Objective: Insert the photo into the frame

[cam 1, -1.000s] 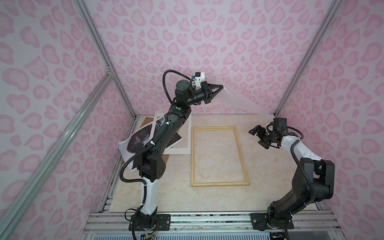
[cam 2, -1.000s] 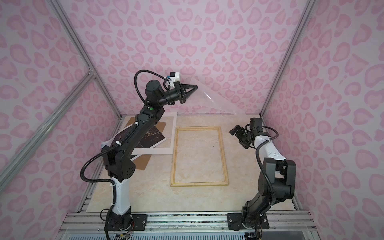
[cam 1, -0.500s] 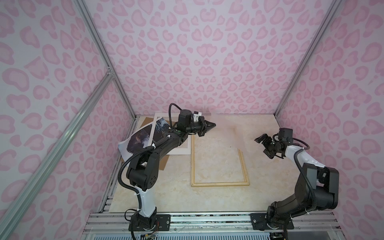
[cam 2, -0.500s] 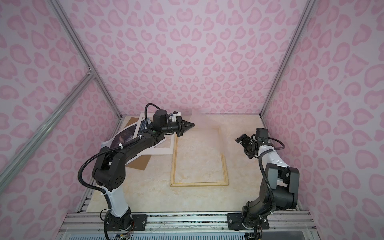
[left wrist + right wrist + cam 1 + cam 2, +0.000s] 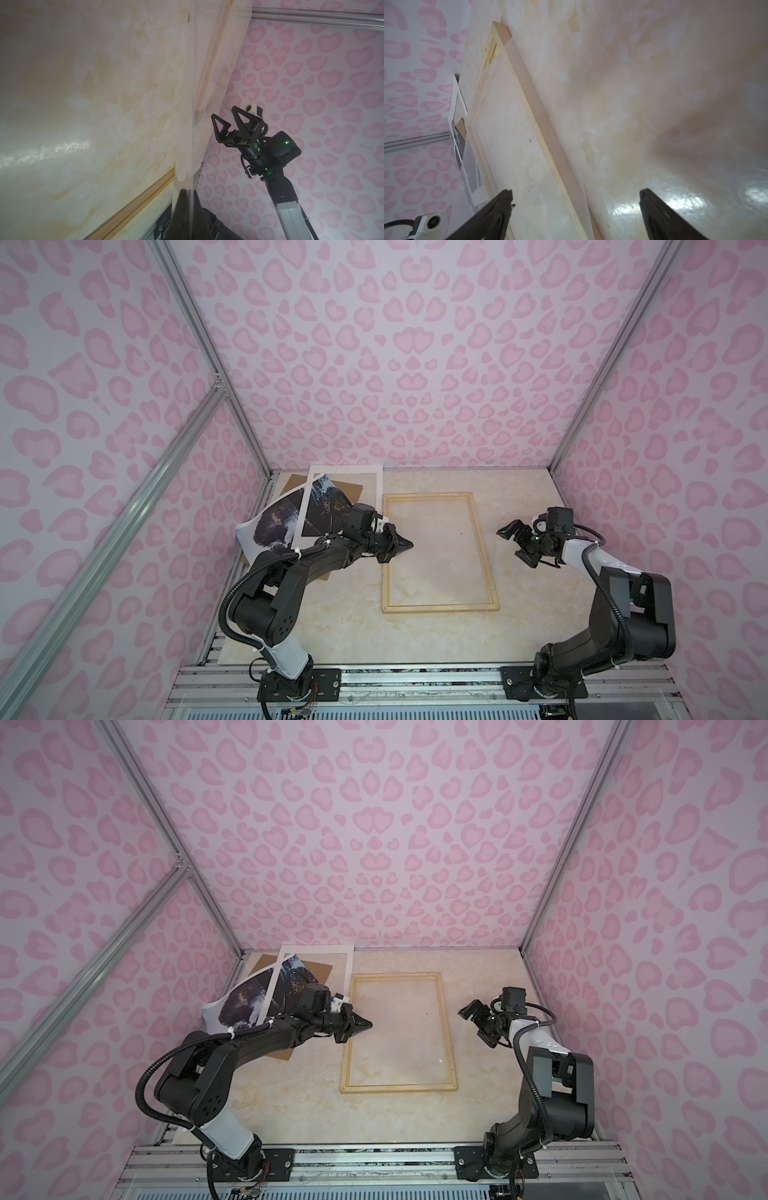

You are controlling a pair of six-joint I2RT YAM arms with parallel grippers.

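Observation:
The frame (image 5: 440, 608) of pale wood lies flat mid-table in both top views (image 5: 399, 1086). My left gripper (image 5: 409, 545) is shut on the edge of a clear pane (image 5: 192, 104) and hovers low over the frame's left strip. The pane stretches across the frame opening; whether it sits inside I cannot tell. The photo (image 5: 274, 526), dark with a white margin, lies curled at the far left, partly under the white mat board (image 5: 345, 468). My right gripper (image 5: 510, 545) stands open, empty, just right of the frame (image 5: 542, 116).
A brown backing board (image 5: 299, 483) lies under the mat and photo at the back left. Pink patterned walls close in on three sides. The arm bases stand on a metal rail (image 5: 415, 680) along the table's front edge.
My left arm has swung down from high above the table, bringing the clear pane down over the frame. The right gripper has dropped a little and moved slightly toward the front, still open.

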